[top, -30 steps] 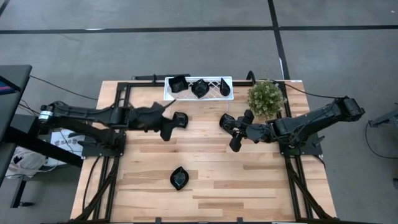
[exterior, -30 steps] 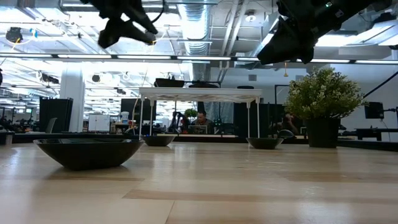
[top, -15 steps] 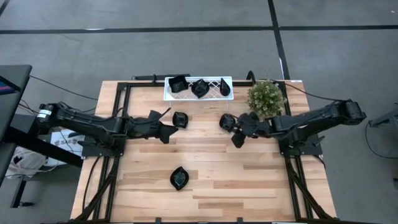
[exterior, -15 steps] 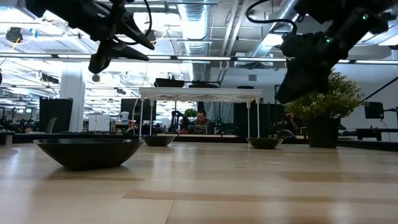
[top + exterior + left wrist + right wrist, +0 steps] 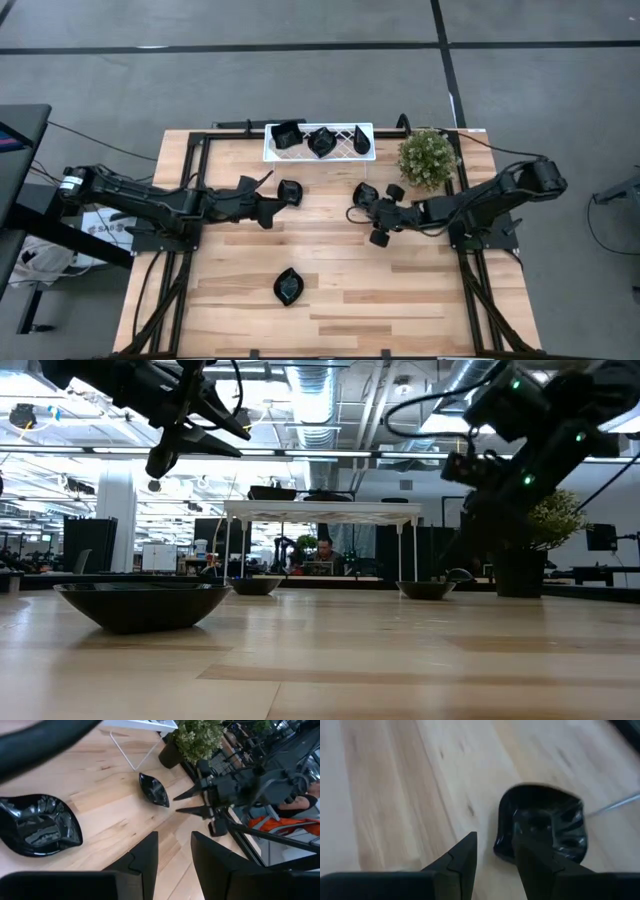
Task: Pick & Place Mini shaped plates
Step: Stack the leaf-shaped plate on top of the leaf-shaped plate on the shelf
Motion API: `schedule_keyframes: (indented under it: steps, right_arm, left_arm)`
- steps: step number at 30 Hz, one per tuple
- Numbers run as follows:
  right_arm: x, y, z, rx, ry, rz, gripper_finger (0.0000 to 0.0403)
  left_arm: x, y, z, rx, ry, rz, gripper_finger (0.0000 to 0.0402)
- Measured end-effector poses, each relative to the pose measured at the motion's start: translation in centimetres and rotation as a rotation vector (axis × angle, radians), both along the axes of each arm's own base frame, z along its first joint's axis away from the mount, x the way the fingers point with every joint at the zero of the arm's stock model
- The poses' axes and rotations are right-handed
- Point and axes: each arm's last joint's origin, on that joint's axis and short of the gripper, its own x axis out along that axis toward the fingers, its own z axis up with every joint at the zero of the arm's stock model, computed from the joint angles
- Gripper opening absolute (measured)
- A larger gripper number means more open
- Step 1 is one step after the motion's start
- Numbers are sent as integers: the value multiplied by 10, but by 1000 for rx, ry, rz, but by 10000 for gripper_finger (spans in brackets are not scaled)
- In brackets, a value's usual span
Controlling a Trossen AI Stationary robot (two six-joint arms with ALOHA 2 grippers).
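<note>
- Right now, both claws hang empty above the table (image 5: 330, 300), each with its fingers apart and nothing between them.
- By my reading, the left gripper (image 5: 270, 212) hovers just beside a dark leaf-shaped plate (image 5: 290, 192) on the wood near the white tray (image 5: 345, 131); the left wrist view shows that plate (image 5: 37, 824) lying flat, off to one side of the fingers rather than between them. If the claw drops as it stands, it may close on air or nudge the plate away.
- Similarly, the right gripper (image 5: 380, 215) sits close to a second plate (image 5: 366, 192) near the potted plant (image 5: 428, 157). In the right wrist view one finger (image 5: 535, 855) covers the near rim of this plate (image 5: 545, 825), so a straight descent could land on the rim and tip or skid the glossy dish.
- These plates look slick and shallow, so a pinch on a sloping edge might squirt the dish out.
- Three plates (image 5: 320, 141) already lie in the tray, spread along its length; a careless drop could stack or knock them.
- Another plate (image 5: 287, 286) waits well apart, near the table's front edge.
- Finally, the two arms work near each other at mid-table, so a wide swing toward the tray risks a bump.
</note>
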Motion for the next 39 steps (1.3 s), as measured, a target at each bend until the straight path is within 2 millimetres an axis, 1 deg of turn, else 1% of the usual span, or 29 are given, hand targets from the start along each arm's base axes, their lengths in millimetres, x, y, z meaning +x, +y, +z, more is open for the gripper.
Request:
schedule_keyframes:
  steps: [5,13,22,28,32,34,38,39]
  right_arm:
    - [10,1,-17,-12,12,-10,122]
    - [15,-3,-35,-25,63,-39,122]
    - [19,-7,-37,-55,36,-83,122]
    - [21,-16,-34,-72,24,-140,119]
    - [21,-22,-35,-41,12,-176,95]
    - [21,-23,-35,-4,12,-160,73]
    - [23,-22,-33,80,-26,-150,16]
    - [24,-21,-33,92,-35,-143,9]
  left_arm:
    - [0,0,0,7,-1,-5,117]
    - [-1,0,-2,7,2,-4,117]
    - [-1,0,-3,-3,-12,1,117]
    - [0,0,-2,-4,-17,1,117]
    - [0,0,-2,-5,-19,1,117]
    - [0,0,-2,-5,-19,1,117]
    - [0,0,-2,1,-20,8,117]
    - [0,0,-2,1,-20,9,117]
